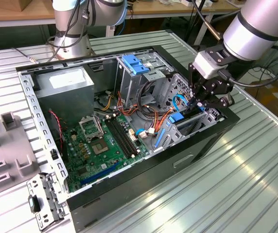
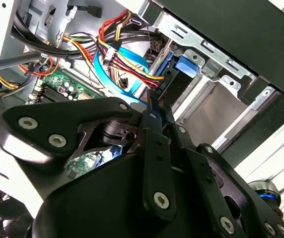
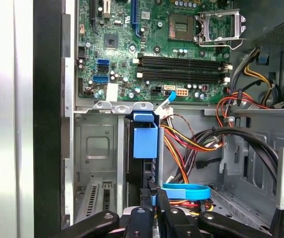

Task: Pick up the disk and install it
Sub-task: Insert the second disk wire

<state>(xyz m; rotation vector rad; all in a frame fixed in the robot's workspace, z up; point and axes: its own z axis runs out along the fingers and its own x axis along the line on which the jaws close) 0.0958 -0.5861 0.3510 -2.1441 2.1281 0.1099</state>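
Metal, plastic and circuit board in an opened computer case

The ribbed silvery metal bench (image 1: 255,160) has a dull sheen; the matt black metal case (image 1: 129,187) holds a glossy green circuit board (image 3: 181,49); the disk's smooth light-blue plastic carrier (image 3: 145,139) looks satiny; the black fingers (image 3: 154,196) seem matt metal.

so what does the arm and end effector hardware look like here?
The arm is a fat silver-grey tube with a dark band near the wrist. A pale grey boxy block sits below it. The end effector is black: linkage-style bars, silver screw heads in both wrist views, slim fingers. A dark cable loops off the wrist.
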